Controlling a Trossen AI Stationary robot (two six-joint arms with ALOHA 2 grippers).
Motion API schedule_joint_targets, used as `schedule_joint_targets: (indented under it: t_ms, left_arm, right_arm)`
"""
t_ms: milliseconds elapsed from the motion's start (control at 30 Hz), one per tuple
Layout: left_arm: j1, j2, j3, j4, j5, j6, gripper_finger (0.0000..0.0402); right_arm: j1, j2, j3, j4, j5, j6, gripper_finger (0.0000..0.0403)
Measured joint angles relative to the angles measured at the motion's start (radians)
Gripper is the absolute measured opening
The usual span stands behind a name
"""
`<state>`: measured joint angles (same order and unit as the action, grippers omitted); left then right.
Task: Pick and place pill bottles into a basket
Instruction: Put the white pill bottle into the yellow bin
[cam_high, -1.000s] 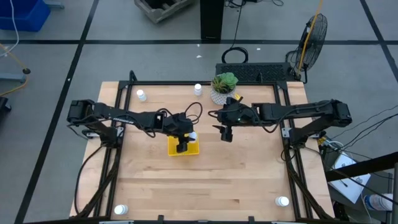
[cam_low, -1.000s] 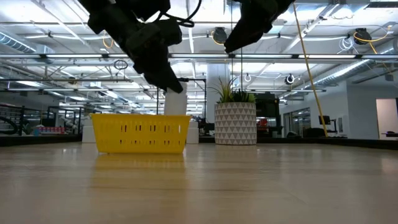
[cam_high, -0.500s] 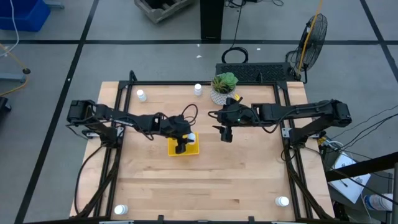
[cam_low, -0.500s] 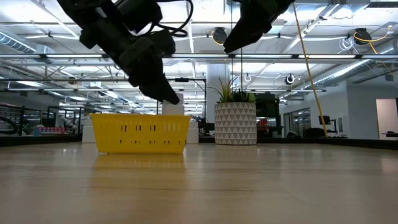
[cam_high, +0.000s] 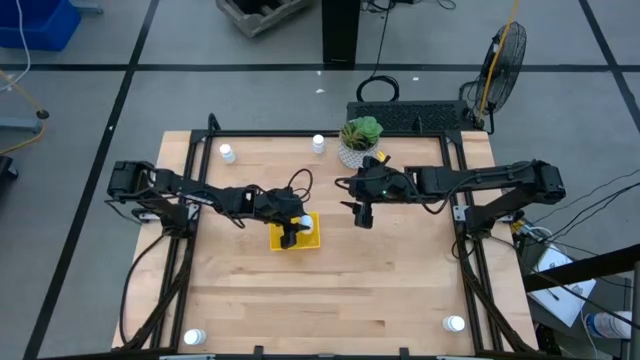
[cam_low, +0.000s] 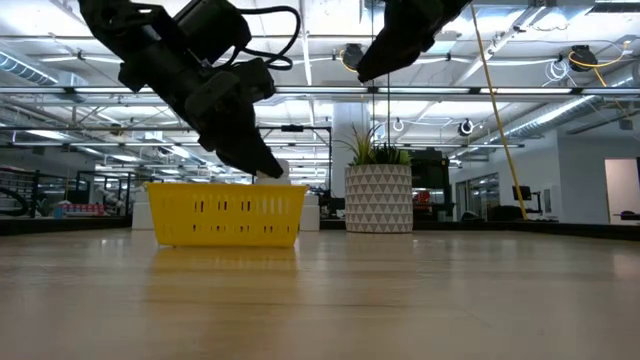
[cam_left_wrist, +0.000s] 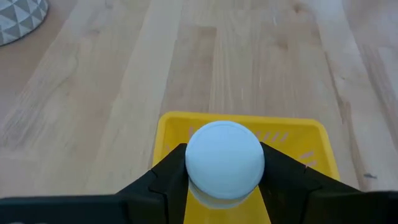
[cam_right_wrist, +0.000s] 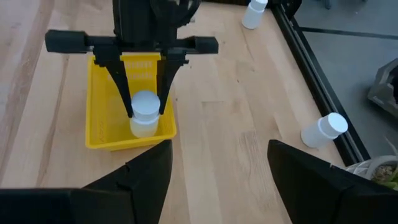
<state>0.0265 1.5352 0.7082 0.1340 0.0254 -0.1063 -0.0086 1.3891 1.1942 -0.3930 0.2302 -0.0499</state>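
Note:
A white pill bottle stands upright inside the yellow basket, at the end nearest the table's right. My left gripper is shut on it above the basket. In the low view only the bottle's cap shows over the basket's rim. My right gripper hangs open, high above the table, to the right of the basket, with nothing between its fingers. Other pill bottles stand on the table: two near the far edge and one at each near corner. My left gripper pinches the bottle's top, at the cap's two sides, between its two fingers. The fingers come slanting down from the table's left. The bottle is upright with its lower part inside the basket; whether it rests on the basket's floor I cannot tell.
A white patterned pot with a green plant stands at the far edge, right of the middle. Black frame rails run along the table's left and right sides. Bare wood lies between the basket and the near edge.
My left gripper has gone down and tipped a little toward level, still shut on the bottle. The bottle has sunk from above the basket's rim into the basket, so that only its cap shows over the rim in the low view.

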Motion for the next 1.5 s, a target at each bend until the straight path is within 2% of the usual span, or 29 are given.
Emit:
schedule_joint_targets:
  t_ms: [200, 333, 800, 967, 1167, 1333, 1500]
  left_arm:
    - [-0.005, 0.0, 0.0, -0.001, -0.01, 0.0, 0.0175]
    - [-0.005, 0.0, 0.0, 0.002, -0.023, 0.003, 0.0167]
    - [-0.005, 0.074, 0.0, 0.06, -0.012, 0.005, 0.0172]
    - [-0.006, 0.065, 0.0, 0.067, 0.054, 0.017, 0.0205]
    - [-0.005, 0.049, 0.002, 0.069, 0.059, 0.018, 0.0244]
    - [-0.004, 0.031, 0.002, 0.064, 0.052, 0.027, 0.0251]
    - [0.011, -0.042, 0.004, 0.044, 0.052, 0.062, 0.0252]
  right_arm:
    - [0.0, 0.0, 0.0, 0.01, 0.0, -0.007, 0.0254]
    - [0.0, 0.0, 0.0, 0.026, 0.0, -0.014, 0.0254]
    - [0.0, 0.0, 0.0, 0.022, 0.0, -0.016, 0.0254]
    - [0.0, 0.0, 0.0, 0.022, -0.028, -0.015, 0.0254]
    - [0.0, 0.0, 0.0, 0.015, -0.027, -0.015, 0.0254]
    - [0.0, 0.0, 0.0, 0.002, -0.027, -0.015, 0.0254]
    - [0.0, 0.0, 0.0, -0.003, -0.027, -0.008, 0.0254]
